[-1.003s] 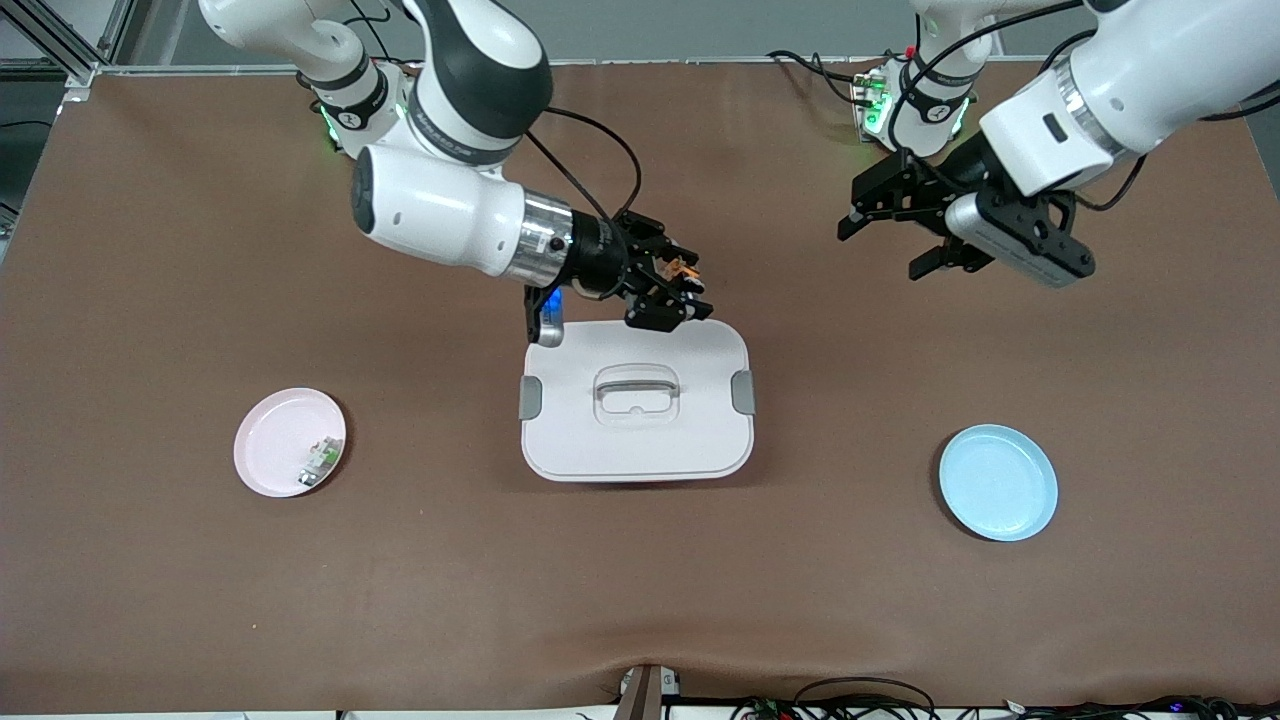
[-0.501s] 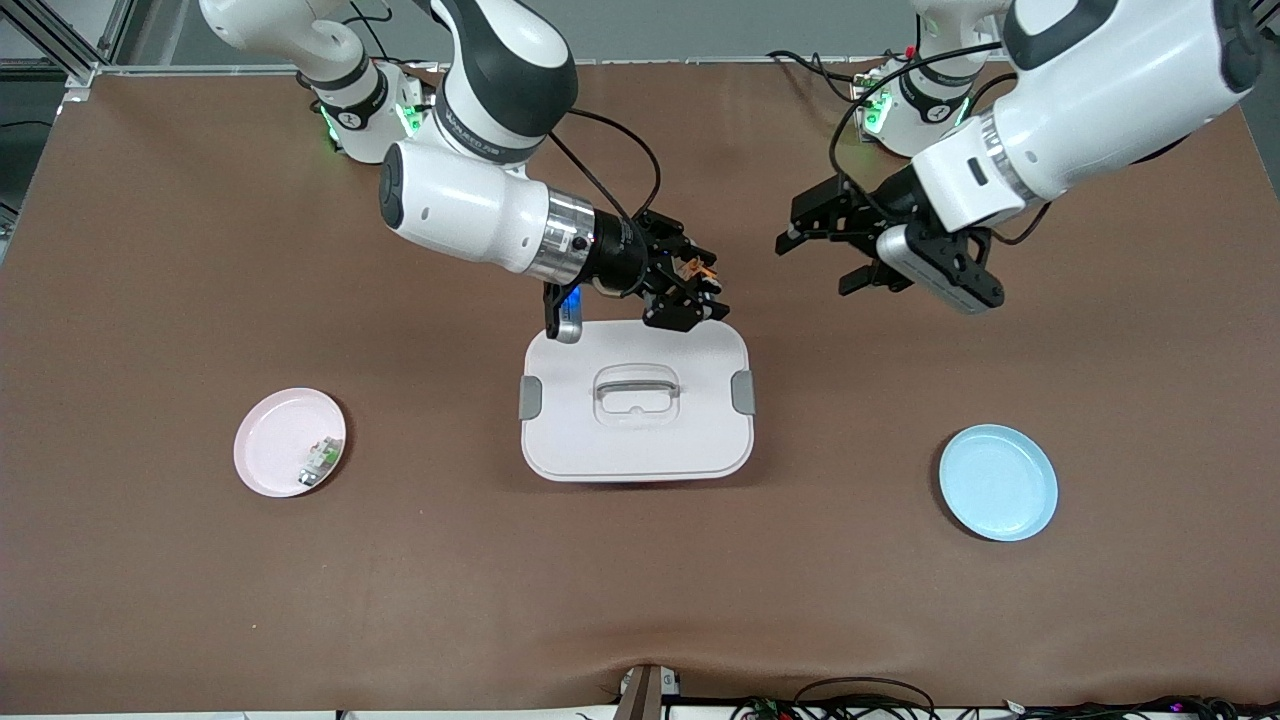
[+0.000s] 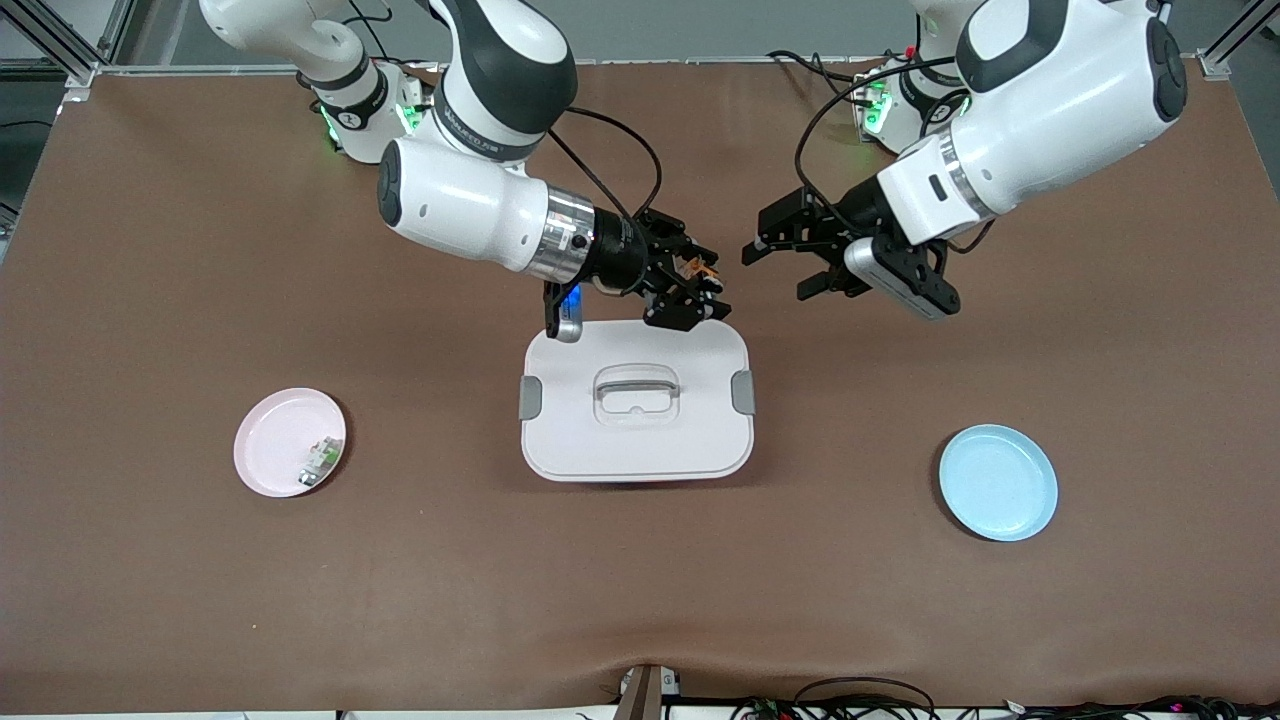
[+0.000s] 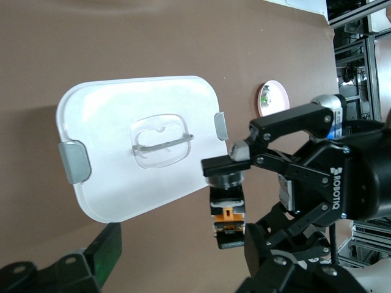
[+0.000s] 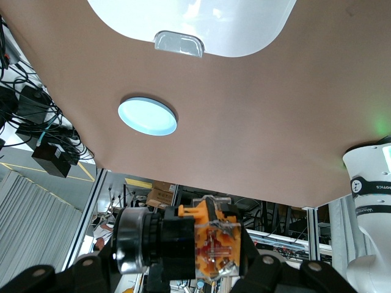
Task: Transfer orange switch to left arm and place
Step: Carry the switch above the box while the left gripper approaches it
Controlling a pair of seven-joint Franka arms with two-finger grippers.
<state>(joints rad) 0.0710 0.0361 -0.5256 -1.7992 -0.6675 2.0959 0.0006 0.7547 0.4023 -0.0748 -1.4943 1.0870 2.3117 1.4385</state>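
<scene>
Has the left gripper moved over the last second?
Yes. The left gripper has swung toward the right arm's end of the table, closing on the right gripper that holds the orange switch above the box edge.

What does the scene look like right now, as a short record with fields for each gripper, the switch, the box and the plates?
right gripper: shut on the orange switch, above the box's edge nearest the robots
left gripper: open, over bare table, facing the switch
box: lid on, mid-table
pink plate: holds a small green-and-white part
blue plate: empty
</scene>
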